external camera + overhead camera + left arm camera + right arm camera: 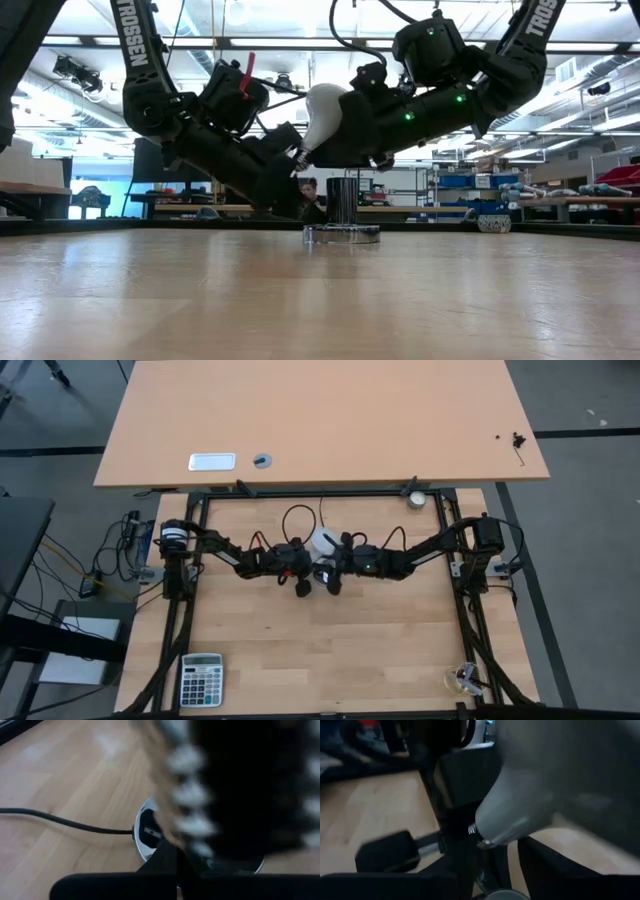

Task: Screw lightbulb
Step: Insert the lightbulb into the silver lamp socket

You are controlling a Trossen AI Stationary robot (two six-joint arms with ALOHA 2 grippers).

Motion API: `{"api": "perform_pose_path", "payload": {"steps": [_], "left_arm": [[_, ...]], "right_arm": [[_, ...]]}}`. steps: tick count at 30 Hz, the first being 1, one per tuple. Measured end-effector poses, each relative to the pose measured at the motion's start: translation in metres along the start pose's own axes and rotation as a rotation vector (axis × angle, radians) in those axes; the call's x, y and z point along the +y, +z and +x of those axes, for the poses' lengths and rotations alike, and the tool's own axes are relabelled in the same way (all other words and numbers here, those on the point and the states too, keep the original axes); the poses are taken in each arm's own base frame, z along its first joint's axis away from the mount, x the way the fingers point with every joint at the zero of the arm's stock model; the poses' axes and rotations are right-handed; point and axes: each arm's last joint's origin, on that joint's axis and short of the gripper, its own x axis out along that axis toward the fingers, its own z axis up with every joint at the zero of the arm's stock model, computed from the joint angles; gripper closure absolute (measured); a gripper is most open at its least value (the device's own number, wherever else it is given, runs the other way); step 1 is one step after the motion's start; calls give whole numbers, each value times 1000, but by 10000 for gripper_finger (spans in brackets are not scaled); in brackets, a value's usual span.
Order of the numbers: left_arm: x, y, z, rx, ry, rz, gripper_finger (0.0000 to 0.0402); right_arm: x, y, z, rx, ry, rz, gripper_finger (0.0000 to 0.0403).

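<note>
The white lightbulb (322, 542) hangs tilted in the air at mid-table, at my right gripper (346, 140), which reaches in from the right. Its silvery screw base (300, 155) points down and to the left, beside and above the dark upright socket (342, 200). The socket stands on its round chrome plate (342, 234), and a thin black cord (55, 817) runs off from it. My left gripper (177, 867) is shut. Its tips stand low beside the socket, over the plate's edge (147, 832). My right gripper has the lightbulb's dome (520, 810) at its fingers, coming from the table's right and slanting a little down. The gripper's own body hides the place of contact. The bulb is lifted clear, tilted, with its screw end (476, 827) lowest, outside the socket. My left gripper: I cannot tell whether its shut tips touch the plate.
A calculator (201, 678) lies at the near left corner. A small round disc (416, 498) sits at the far right edge, and a small clear object (465, 678) at the near right. A second table (320, 420) stands beyond. A person (312, 190) shows far behind.
</note>
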Motion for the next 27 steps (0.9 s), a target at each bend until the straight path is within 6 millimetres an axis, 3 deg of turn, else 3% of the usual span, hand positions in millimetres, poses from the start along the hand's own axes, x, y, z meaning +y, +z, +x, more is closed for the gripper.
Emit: {"api": "perform_pose_path", "payload": {"steps": [11,14,20,27], "left_arm": [[-5,-1,0,5,-22,23,402],[-6,-1,0,6,-22,25,402],[-6,-1,0,6,-18,24,402],[-6,1,0,-10,-17,23,402]], "right_arm": [[-8,8,2,-54,94,91,157],[-9,8,2,-46,91,89,164],[-8,9,2,-56,94,71,225],[-7,16,-3,-64,97,26,231]]}}
